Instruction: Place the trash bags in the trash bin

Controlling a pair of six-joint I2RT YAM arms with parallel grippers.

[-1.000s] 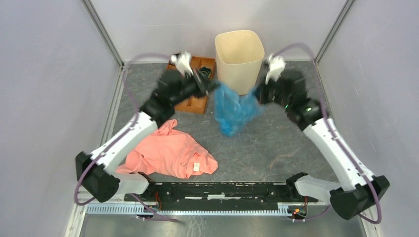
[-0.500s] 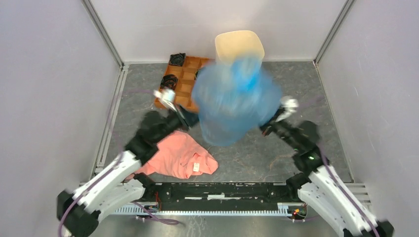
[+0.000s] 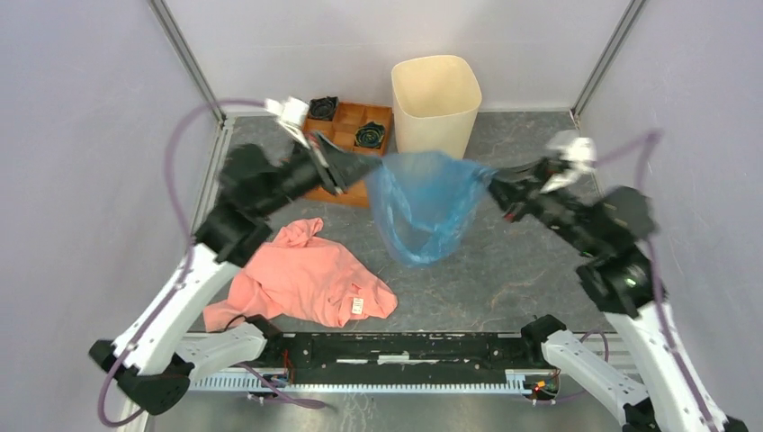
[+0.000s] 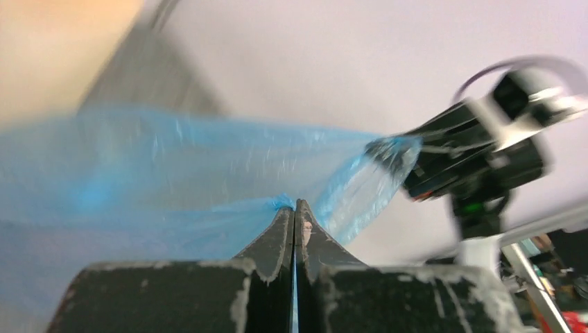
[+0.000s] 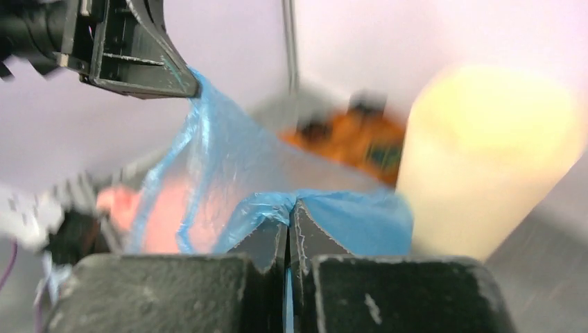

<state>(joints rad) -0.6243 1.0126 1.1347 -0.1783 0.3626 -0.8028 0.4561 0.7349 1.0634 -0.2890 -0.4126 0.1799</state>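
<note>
A translucent light-blue trash bag (image 3: pixel 423 207) hangs stretched in the air between my two grippers, its mouth pulled wide and its body sagging toward the table. My left gripper (image 3: pixel 376 162) is shut on the bag's left edge (image 4: pixel 277 202). My right gripper (image 3: pixel 493 180) is shut on the right edge (image 5: pixel 284 207). The cream-beige trash bin (image 3: pixel 435 97) stands upright at the back, just behind the bag; its side (image 5: pixel 485 159) shows in the right wrist view. In the left wrist view the right gripper (image 4: pixel 399 149) shows pinching the far edge.
A salmon-pink garment (image 3: pixel 310 279) lies on the grey table at the front left. An orange-brown compartmented tray (image 3: pixel 346 135) with black items sits left of the bin, behind my left arm. Pale walls close in the left, right and back.
The arms swung back toward me and up with the bag billowing open, then swung forward again. The bag is now stretched wide between them in front of the bin.
</note>
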